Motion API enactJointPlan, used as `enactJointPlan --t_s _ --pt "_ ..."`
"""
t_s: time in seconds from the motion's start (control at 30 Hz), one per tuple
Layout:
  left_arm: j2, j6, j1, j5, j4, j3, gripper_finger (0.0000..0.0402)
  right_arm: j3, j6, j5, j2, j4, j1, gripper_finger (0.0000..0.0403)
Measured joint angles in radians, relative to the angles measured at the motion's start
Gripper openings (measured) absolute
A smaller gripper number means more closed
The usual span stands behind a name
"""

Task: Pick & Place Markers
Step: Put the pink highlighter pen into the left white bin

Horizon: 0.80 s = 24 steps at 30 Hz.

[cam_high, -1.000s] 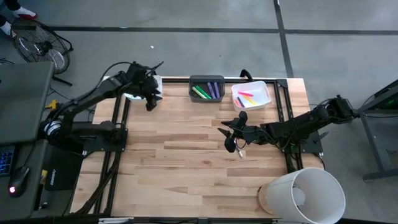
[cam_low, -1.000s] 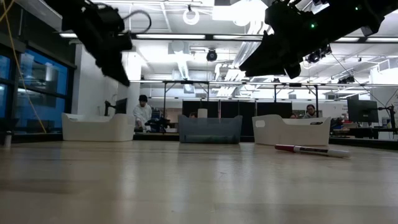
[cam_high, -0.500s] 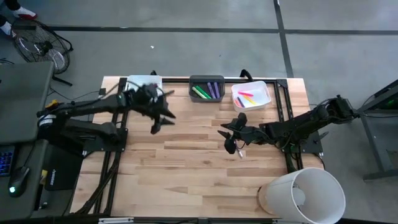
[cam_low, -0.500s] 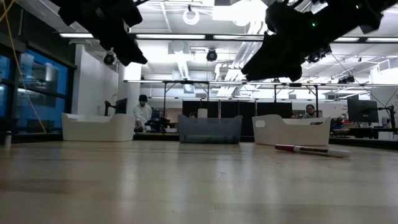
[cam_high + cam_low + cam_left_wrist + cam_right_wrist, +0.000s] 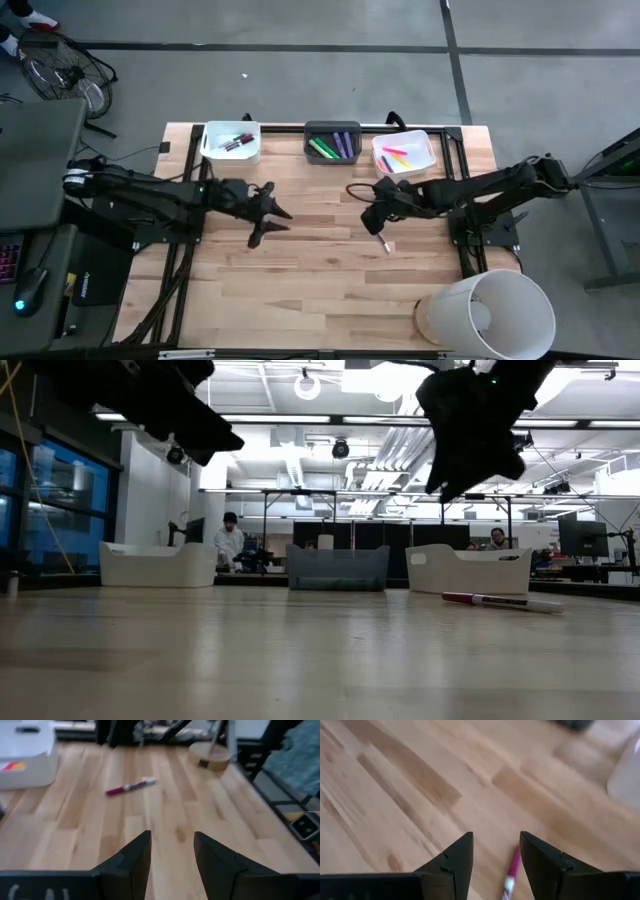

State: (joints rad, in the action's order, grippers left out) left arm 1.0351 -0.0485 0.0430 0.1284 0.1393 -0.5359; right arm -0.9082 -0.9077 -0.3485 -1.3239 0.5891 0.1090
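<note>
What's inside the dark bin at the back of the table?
The dark bin holds green markers and purple markers lying side by side. Their exact number, and anything lying beneath them, cannot be made out.

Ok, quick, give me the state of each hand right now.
Left hand: open, empty, above the bare wood table.
Right hand: open, empty, just above the pink marker lying on the table.

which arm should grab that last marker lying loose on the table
Right, probably. The right hand hangs open almost directly over the loose marker, which shows just past its fingers in its wrist view. The left hand, also open, sits well off toward the table's middle and would have to cross over.
</note>
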Motion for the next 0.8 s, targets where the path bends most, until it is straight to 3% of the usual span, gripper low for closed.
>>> enactJointPlan --t_s 0.4,0.6,0.8 --pt "-0.075 -0.062 0.023 -0.031 0.374 0.246 0.0147 -0.001 -0.167 0.171 -0.047 0.111 0.025 0.0149" --pt "-0.105 -0.062 0.023 -0.031 0.396 0.281 0.0147 -0.042 -0.171 0.261 -0.135 0.145 0.025 0.0149" --pt "-0.113 -0.060 0.023 -0.029 0.390 0.287 0.0147 -0.194 -0.168 0.265 -0.273 0.356 0.025 0.0149"
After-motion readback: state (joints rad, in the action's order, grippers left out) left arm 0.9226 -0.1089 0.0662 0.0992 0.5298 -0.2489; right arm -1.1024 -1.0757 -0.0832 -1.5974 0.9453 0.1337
